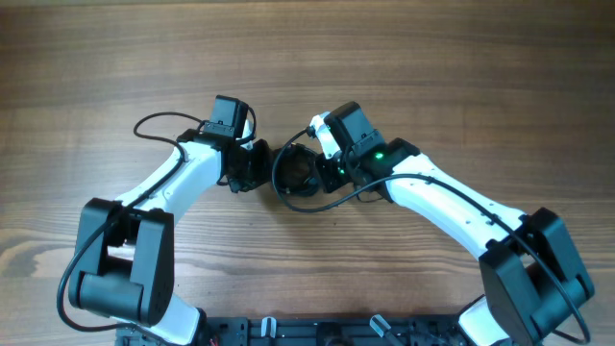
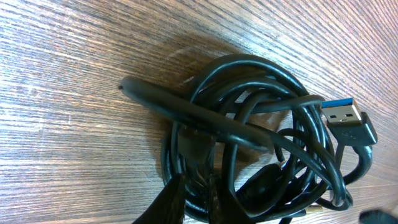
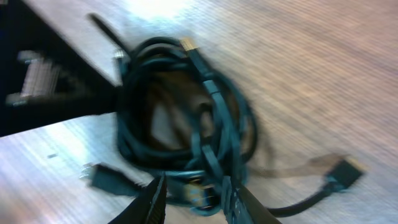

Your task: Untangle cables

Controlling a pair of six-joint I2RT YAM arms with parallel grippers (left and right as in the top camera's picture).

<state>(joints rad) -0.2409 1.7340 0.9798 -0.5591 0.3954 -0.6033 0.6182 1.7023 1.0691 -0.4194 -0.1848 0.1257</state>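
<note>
Looking down from overhead, the cables (image 1: 293,171) lay as one tight coil on the table (image 1: 432,58). The left gripper (image 1: 258,165) touched the coil's left side and the right gripper (image 1: 322,171) its right side, so neither arm was the nearer. How wide either claw stood could not be read from there.

From the left wrist, the left gripper (image 2: 196,202) sat at the coil's near rim, fingers almost together and pinching a strand or two. The coil lay straight ahead of it. Only this view showed a blue-tongued USB plug (image 2: 348,118) jutting from the coil's right side, and a stiff straight cord end (image 2: 168,102) crossing the coil toward its left.

The right wrist picture was blurred. The right gripper (image 3: 194,202) straddled the coil's near rim with jaws partly apart and strands between them; whether they bit, I could not tell. Only here did a loose tail plug (image 3: 345,171) show, trailing off the coil's right. Any separating pull would probably run along the line joining the two claws.
</note>
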